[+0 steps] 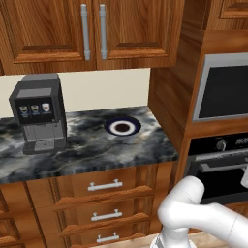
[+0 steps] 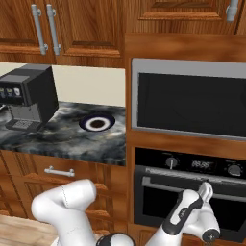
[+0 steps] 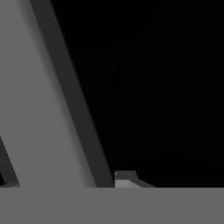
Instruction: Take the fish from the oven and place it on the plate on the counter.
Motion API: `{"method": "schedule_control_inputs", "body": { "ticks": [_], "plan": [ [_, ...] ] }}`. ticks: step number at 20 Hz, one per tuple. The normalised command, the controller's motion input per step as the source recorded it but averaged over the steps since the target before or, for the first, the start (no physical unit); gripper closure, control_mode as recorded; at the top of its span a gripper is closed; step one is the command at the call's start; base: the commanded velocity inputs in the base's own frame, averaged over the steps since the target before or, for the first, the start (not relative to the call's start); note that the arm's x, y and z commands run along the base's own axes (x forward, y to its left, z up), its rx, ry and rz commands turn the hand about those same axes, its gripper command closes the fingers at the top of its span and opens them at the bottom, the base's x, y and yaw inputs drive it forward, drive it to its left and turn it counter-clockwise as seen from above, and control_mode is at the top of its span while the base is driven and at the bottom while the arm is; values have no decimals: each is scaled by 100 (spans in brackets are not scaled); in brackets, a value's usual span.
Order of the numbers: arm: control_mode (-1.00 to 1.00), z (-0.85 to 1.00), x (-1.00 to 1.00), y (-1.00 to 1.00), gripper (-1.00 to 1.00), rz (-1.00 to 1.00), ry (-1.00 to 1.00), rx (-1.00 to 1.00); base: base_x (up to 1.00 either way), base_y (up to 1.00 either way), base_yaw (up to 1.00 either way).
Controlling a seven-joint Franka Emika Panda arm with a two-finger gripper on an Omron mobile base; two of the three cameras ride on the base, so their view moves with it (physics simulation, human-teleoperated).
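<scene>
The oven (image 2: pixel 158 204) is set into the wooden column low on the right, its dark door closed, so the fish is hidden. My gripper (image 2: pixel 205 187) is pressed against the long grey door handle (image 2: pixel 163 182), fingers pointing forward. In the hand view the handle (image 3: pixel 48 109) crosses as a broad grey bar before black glass, and one fingertip (image 3: pixel 124 177) shows just right of it near the middle, so the fingers look shut. The blue-rimmed plate (image 1: pixel 122 127) (image 2: pixel 97 123) lies bare on the marble counter (image 1: pixel 87 150) (image 2: pixel 57 139), left of the oven (image 1: pixel 218 181).
A black coffee machine (image 1: pixel 38 114) (image 2: pixel 29 98) stands at the counter's left. A silver-framed appliance with dark glass (image 1: pixel 225 89) (image 2: pixel 190 98) sits above the oven. Wooden drawers (image 1: pixel 104 186) run under the counter and cabinets hang above it.
</scene>
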Motion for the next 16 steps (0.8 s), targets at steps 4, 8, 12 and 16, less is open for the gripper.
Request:
{"method": "schedule_control_inputs", "body": {
  "ticks": [4, 8, 12, 16],
  "plan": [
    [-100, -67, -58, -12, 100, 0, 2, 0, 0, 0, 0],
    [-100, -69, -53, -8, 100, 0, 7, 0, 0, 0, 0],
    [-100, -67, -50, -8, 100, 0, 11, 0, 0, 0, 0],
    [-100, -69, -63, -8, 100, 0, 15, 0, 0, 0, 0]
  ]
}}
